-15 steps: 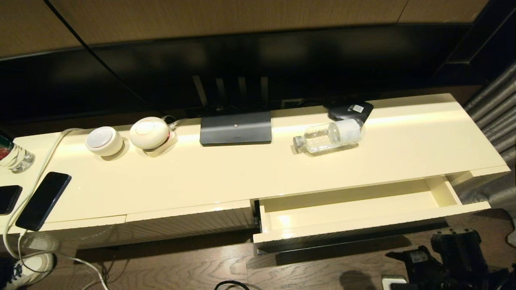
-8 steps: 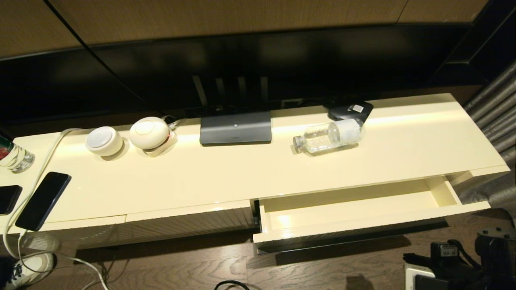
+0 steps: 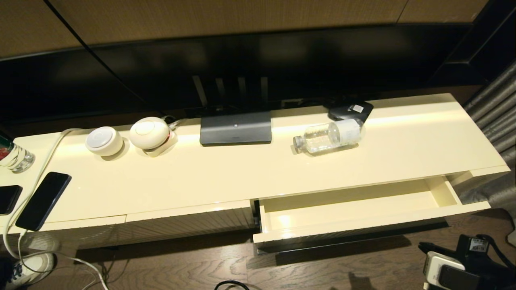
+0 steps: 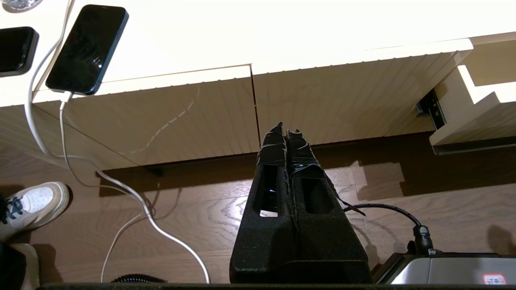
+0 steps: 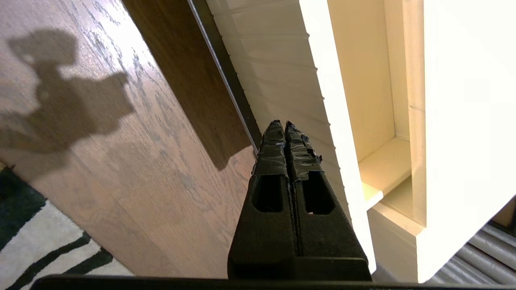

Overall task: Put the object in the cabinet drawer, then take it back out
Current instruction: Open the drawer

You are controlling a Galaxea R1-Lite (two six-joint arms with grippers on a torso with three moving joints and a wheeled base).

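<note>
Water bottle lay on its side near the cabinet top's back edge, drawer stood pulled open and empty for it, while right gripper hung pinched shut, empty, off the drawer's front right corner; left gripper parked, also closed.

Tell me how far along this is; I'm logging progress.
The drawer stands open and looks empty. The water bottle lies on the cabinet top, free of both grippers. Right gripper is shut, holding nothing, low before the drawer front; left gripper parked, shut. Whether the bottle went in: unclear.
</note>
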